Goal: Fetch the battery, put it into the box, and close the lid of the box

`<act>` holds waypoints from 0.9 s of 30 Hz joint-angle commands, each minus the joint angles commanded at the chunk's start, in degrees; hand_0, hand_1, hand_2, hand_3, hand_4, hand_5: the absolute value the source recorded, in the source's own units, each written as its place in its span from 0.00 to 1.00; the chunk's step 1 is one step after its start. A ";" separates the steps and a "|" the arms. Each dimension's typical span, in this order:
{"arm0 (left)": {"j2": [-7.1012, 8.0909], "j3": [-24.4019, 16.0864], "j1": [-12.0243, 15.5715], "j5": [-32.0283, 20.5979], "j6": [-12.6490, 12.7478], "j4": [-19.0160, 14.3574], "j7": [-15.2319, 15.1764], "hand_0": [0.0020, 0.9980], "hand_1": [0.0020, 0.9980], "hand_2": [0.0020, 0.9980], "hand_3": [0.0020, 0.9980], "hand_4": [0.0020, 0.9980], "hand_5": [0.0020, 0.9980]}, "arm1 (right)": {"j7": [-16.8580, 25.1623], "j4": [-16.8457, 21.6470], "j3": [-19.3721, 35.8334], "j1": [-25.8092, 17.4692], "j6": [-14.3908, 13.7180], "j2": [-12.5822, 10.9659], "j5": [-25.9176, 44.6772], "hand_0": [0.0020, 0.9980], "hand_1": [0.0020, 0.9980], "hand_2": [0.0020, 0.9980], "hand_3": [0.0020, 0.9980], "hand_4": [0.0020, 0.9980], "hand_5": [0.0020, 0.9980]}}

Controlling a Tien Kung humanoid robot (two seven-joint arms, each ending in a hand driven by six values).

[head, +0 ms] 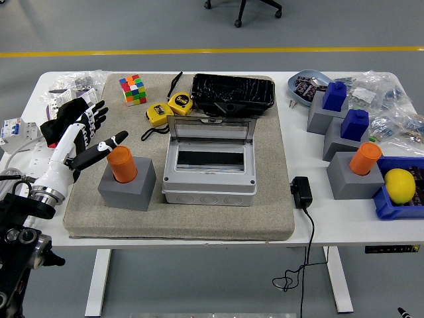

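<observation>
An orange cylinder battery (pixel 122 164) stands upright in a grey block holder (pixel 127 187) on the left part of the grey mat (pixel 179 222). My left hand (pixel 106 126), white with black fingers, hovers just left of and above it. Its fingers are spread, its thumb points at the battery's top, and it holds nothing. The grey box (pixel 209 177) sits mid-mat with its clear lid (pixel 211 130) standing open at the back. Inside, the box looks dark. A second orange battery (pixel 365 159) stands in a grey holder (pixel 353 177) at the right. Only a fingertip of my right hand shows, at the bottom right corner.
Behind the box lie a black tray (pixel 232 93), two yellow tape measures (pixel 169 108) and a colour cube (pixel 133 89). A black adapter (pixel 301 192) with a cable lies right of the mat. Blue blocks on grey holders (pixel 334 99), a lemon (pixel 399 185) in a blue bin and bagged parts fill the right.
</observation>
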 joint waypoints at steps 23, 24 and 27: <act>-0.18 2.08 1.19 1.40 -2.48 0.16 1.91 0.90 1.00 1.00 1.00 1.00 0.36 | 0.31 0.10 -0.67 0.05 -0.04 -0.11 0.95 1.00 0.84 0.76 0.82 1.00 1.00; -0.16 2.28 1.17 1.57 -2.42 0.09 1.91 0.90 1.00 1.00 1.00 1.00 0.36 | 0.34 0.10 -0.61 0.07 -0.07 -0.10 0.98 1.00 0.84 0.76 0.82 1.00 1.00; -0.16 2.69 1.15 1.96 -1.85 -0.10 1.79 0.90 1.00 1.00 1.00 1.00 0.36 | 0.34 0.06 -0.65 0.06 -0.14 -0.07 1.16 1.00 0.84 0.76 0.82 1.00 1.00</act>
